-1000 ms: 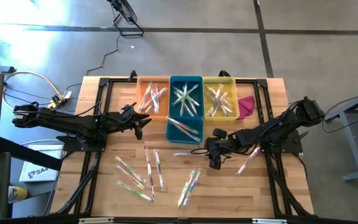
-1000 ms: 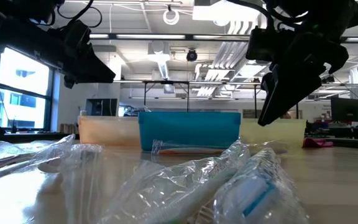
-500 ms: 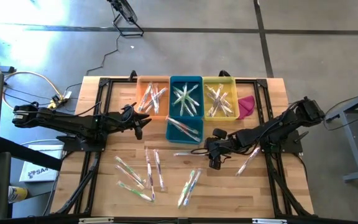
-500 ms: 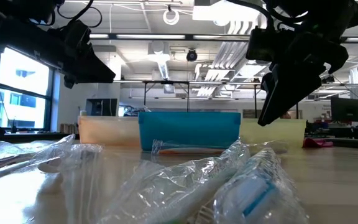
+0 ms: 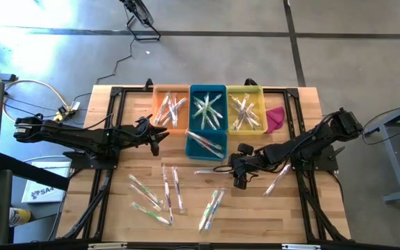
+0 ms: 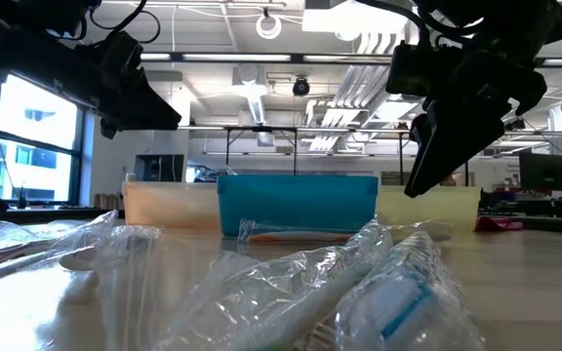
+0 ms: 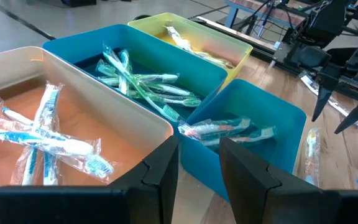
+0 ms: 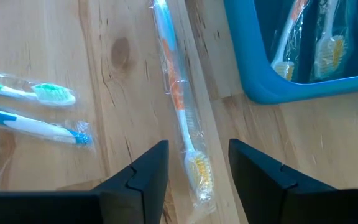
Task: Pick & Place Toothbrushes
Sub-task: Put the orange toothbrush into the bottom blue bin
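Above mid surface (image 5: pixel 117 208), right gripper (image 5: pixel 239 182) with fingers (image 8: pixel 143 171) apart and empty, over an orange-handled brush (image 8: pixel 179 106) lying wrapped just beside the lone blue bin (image 5: pixel 206 145)

Near the orange bin (image 5: pixel 170 109), left gripper (image 5: pixel 156 142) hovering, fingers (image 7: pixel 166 165) apart, holding nothing

Behind, three bins in a row: orange, blue (image 5: pixel 207 107), yellow (image 5: pixel 246 107), each with wrapped toothbrushes (image 5: pixel 207 110) inside; two more in the lone blue bin

Along the front of the surface, loose brushes (image 5: pixel 167 187) scattered in wrappers, another (image 5: pixel 276 179) off to the right beside the right arm

By the yellow bin, pink cloth (image 5: pixel 274 118)
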Tool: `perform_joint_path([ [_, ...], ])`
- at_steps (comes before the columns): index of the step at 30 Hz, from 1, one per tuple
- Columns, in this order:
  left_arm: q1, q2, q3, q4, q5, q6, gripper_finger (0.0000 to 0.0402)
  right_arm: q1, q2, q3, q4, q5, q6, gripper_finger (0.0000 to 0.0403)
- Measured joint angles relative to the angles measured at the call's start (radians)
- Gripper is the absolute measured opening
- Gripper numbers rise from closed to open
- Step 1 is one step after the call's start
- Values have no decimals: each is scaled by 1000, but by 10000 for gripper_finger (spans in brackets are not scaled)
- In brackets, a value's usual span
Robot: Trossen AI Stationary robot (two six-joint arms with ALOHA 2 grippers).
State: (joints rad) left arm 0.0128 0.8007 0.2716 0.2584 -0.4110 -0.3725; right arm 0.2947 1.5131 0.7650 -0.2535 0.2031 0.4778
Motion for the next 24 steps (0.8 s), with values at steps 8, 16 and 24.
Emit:
perform_joint_path([
  [8,0,0,0,0,0,0,113,0,7,0,3,0,0,160],
  [16,0,0,0,0,0,0,113,0,137,1,55,-3,-9,160],
  [24,0,0,0,-1,0,0,113,0,190,4,72,-8,-11,160],
])
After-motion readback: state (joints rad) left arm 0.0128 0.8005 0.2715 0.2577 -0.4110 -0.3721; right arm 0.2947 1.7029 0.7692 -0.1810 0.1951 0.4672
